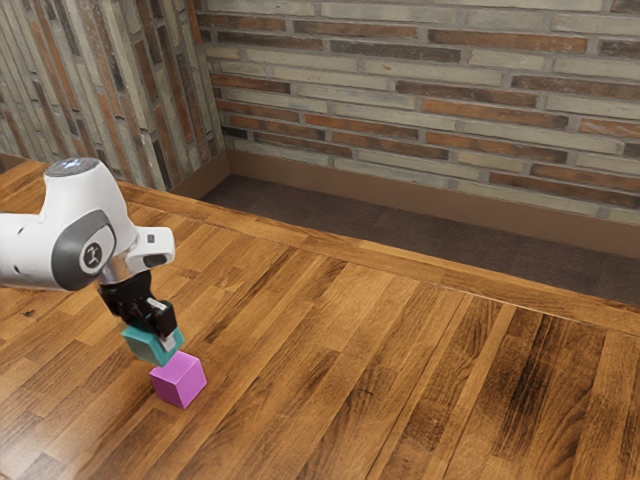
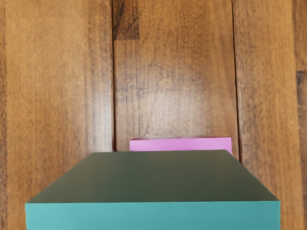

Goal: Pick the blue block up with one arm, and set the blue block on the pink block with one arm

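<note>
- Pincer first: the black two-finger gripper [image 1: 155, 325] is pinching the teal-blue cube [image 1: 152, 346] from two sides, so you have it held clear of the brown wooden plank table [image 1: 400, 360].
- That cube hangs low over the glossy pink cube [image 1: 178, 381], which sits on the table near the exterior view's lower left. Whether the two are touching, you cannot tell from this angle.
- Check the alignment. In the exterior view the held cube hangs toward the arm's side of the pink one, and by my reading it covers only part of the pink top.
- The wrist view agrees: the teal-blue cube [image 2: 153, 191] sits just under the hand. A strip of the pink cube [image 2: 180, 144] peeks out beyond its far edge, and the strip is not centred on it.
- My call: you are in the placing step and not ready to release.
- Shift the hand across until that pink strip slips beneath the held cube, and square the edges as you go.
- Then come straight down, gently, and let the faces meet flat before you spread the fingers.
- The risk: letting go with this offset would likely tip the cube off the edge, or shove the pink one across the smooth wood.
</note>
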